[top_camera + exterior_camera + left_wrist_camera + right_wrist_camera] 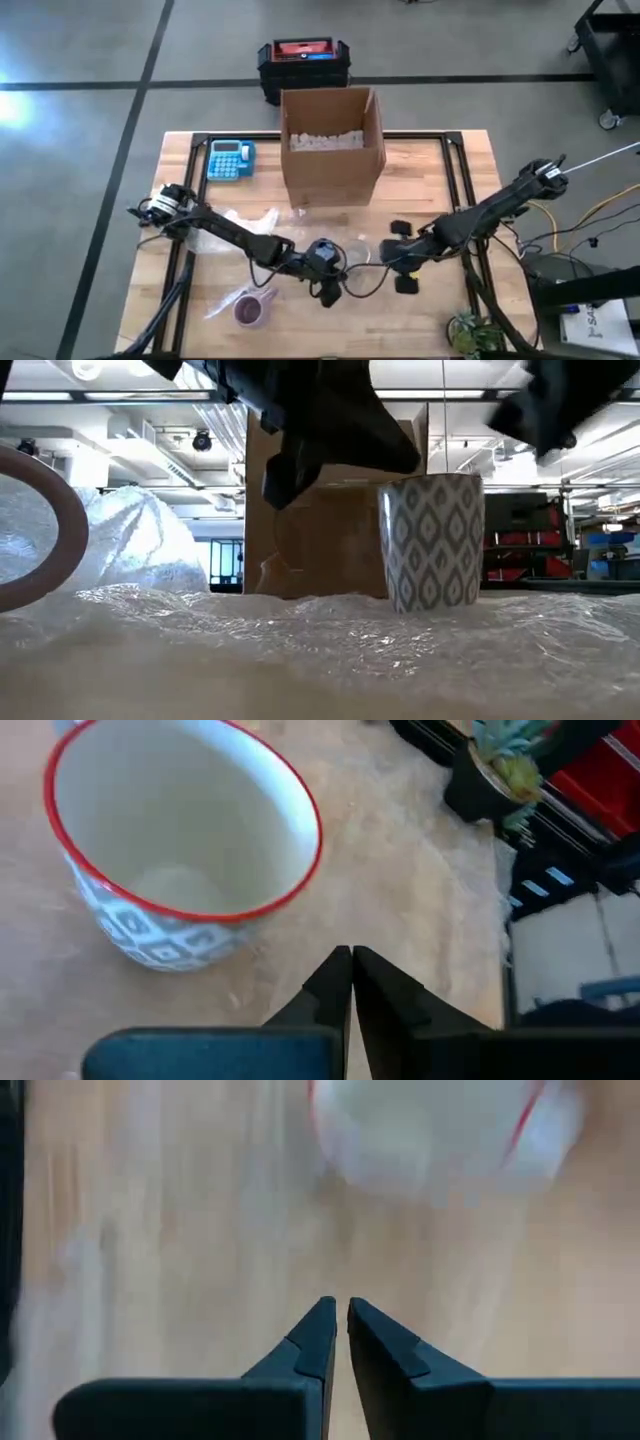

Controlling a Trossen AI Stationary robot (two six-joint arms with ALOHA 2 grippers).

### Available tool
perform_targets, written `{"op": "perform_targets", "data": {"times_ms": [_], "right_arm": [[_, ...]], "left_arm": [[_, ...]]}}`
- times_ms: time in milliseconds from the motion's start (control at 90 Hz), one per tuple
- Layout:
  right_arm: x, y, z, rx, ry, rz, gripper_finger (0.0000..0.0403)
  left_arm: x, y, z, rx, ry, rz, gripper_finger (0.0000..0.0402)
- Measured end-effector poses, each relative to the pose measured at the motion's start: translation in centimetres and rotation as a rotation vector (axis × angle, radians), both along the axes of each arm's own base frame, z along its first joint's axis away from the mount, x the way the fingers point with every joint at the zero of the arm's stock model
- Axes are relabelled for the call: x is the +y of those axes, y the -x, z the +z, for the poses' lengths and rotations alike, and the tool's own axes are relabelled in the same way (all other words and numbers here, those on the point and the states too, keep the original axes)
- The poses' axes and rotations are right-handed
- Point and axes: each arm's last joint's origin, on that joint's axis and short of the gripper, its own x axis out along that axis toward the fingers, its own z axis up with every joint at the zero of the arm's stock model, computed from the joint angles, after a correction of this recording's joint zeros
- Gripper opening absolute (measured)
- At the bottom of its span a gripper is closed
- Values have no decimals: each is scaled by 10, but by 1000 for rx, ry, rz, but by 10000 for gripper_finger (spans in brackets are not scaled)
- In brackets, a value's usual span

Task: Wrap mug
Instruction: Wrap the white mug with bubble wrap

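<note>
The mug [185, 850], white with a grey drop pattern and a red rim, stands upright on its base on the wooden table [400, 890]; the low view shows the mug [432, 540] too. In the high view the mug [357, 249] sits between both grippers. My left gripper [351, 960] is shut, just short of the mug's near-left side, touching nothing. My right gripper [340, 1310] is shut too, pointing at the mug [440, 1130] from the table's right with bare wood between them. Bubble wrap [320, 650] lies across the table's near part.
An open cardboard box [332, 145] with packing fill stands at the far middle, a blue calculator [230, 160] left of it. A crumpled wad of wrap [250, 222] and a purple mug lie at the left. A small plant [470, 332] stands near right.
</note>
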Motion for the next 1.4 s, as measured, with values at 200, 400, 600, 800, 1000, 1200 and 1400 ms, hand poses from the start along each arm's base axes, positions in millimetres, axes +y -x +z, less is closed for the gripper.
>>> {"op": "perform_targets", "data": {"times_ms": [200,400,600,800,1000,1200,1400], "right_arm": [[27,45,-34,235,-35,-91,64],[36,79,-62,313,18,-187,158],[27,87,-93,218,10,-209,215],[28,82,-92,99,54,-139,159],[39,72,-76,21,58,19,13],[50,55,-50,-180,141,105,5],[56,45,-33,-307,214,125,1]], "left_arm": [[-2,0,-6,20,-9,-4,0],[-3,0,-6,20,-9,-6,0],[-3,0,-6,19,-9,-6,0],[-3,0,-6,16,-7,-6,0],[-3,0,-6,15,-8,-6,0],[-3,0,-6,16,-8,-6,0],[-3,0,-6,16,-8,-5,0]]}}
